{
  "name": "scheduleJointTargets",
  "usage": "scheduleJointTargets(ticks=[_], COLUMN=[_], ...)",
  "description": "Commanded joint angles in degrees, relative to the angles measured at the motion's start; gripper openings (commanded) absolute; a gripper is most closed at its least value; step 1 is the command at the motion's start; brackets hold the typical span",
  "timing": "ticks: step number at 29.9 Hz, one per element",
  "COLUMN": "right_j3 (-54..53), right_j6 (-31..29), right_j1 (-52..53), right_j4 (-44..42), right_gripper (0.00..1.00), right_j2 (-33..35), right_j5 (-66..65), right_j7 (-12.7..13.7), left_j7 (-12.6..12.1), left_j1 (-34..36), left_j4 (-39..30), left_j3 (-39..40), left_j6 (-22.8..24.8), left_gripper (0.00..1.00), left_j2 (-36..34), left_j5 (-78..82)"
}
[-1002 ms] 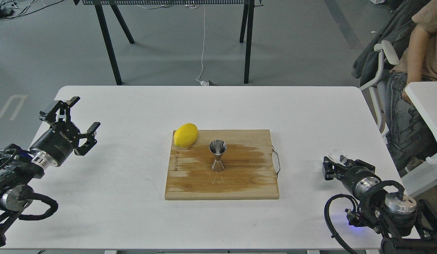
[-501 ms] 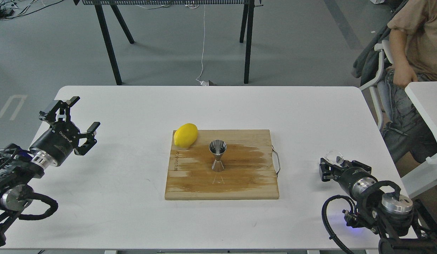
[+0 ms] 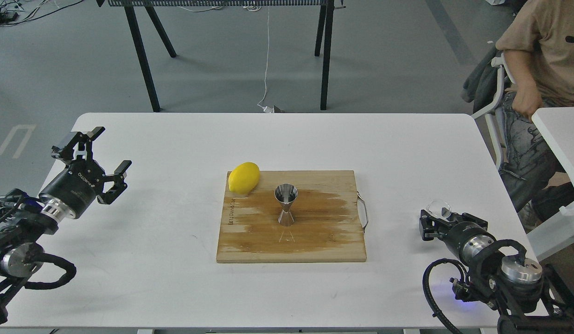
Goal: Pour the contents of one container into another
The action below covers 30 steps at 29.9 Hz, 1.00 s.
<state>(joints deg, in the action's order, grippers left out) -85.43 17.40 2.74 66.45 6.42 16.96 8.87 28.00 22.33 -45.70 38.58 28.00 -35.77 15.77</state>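
Observation:
The shiny steel jigger [image 3: 285, 204] stands upright near the middle of the wooden cutting board [image 3: 315, 241]. The small clear glass cup [image 3: 437, 208] is at the table's right side, held at the tip of my right gripper [image 3: 436, 219], which is shut on it low over the tabletop. My left gripper [image 3: 104, 150] hangs open and empty over the table's left edge, far from the board.
A yellow lemon [image 3: 244, 177] lies on the board's far left corner, close to the jigger. The board has a metal handle [image 3: 363, 212] on its right side. A seated person [image 3: 537, 69] is beyond the table's right edge, beside another white table [image 3: 560, 134].
My right gripper with the glass cup has shifted slightly left. The person at right has leaned further into view. The left arm has not moved.

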Motion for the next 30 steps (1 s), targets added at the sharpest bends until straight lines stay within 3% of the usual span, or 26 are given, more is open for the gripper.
scheduleJointTargets(ticks=[1,30], right_j3=[0.0,0.09], right_j6=[0.0,0.0], right_j1=[-0.02,-0.28], right_j4=[0.09,0.44], right_gripper=[0.97,0.99], right_j2=[0.0,0.0], right_j5=[0.0,0.0], right_j7=[0.0,0.0], left_j7=[0.0,0.0], left_j1=[0.0,0.0], left_j4=[0.0,0.0], left_j3=[0.0,0.0], left_j6=[0.0,0.0], left_gripper=[0.99,0.99], left_j2=[0.0,0.0], left_j5=[-0.04,-0.04])
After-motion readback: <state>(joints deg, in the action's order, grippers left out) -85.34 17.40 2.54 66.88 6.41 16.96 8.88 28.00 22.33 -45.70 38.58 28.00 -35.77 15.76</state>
